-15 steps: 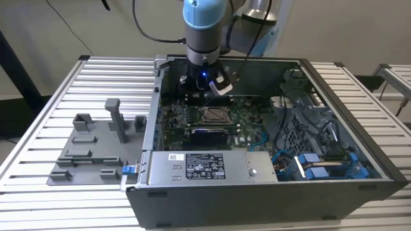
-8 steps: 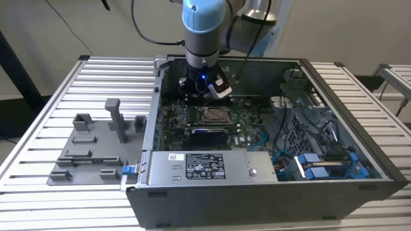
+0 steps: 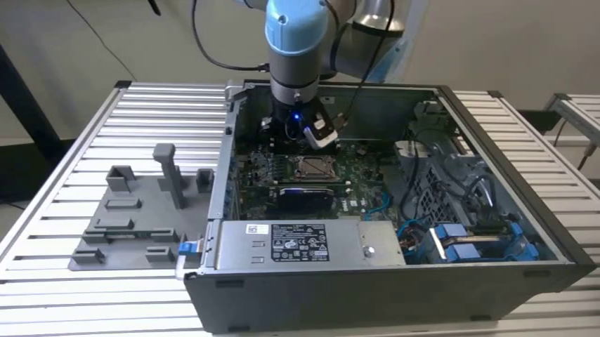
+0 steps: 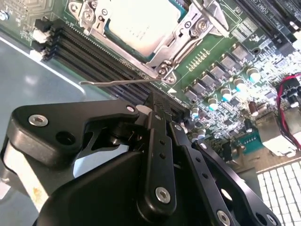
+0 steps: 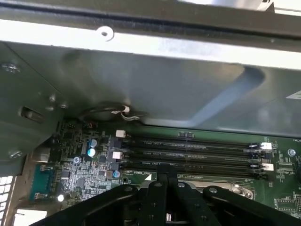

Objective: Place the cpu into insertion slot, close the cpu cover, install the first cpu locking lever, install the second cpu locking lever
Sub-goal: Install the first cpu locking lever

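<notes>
Pretty far along: the cpu (image 4: 134, 23) sits in the insertion slot (image 3: 296, 168) and the cpu cover (image 4: 164, 47) looks folded down. The pincer (image 4: 155, 106) is clenched, empty, just beside a thin locking lever (image 4: 117, 82) that seems unlatched.

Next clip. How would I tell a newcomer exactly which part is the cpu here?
Find the open computer case on the slatted table and look at the green circuit board on its floor. Near the board's middle sits a silver metal frame; the cpu is the pale, flat, plain square inside it, unlike the long dark memory slots alongside.
</notes>
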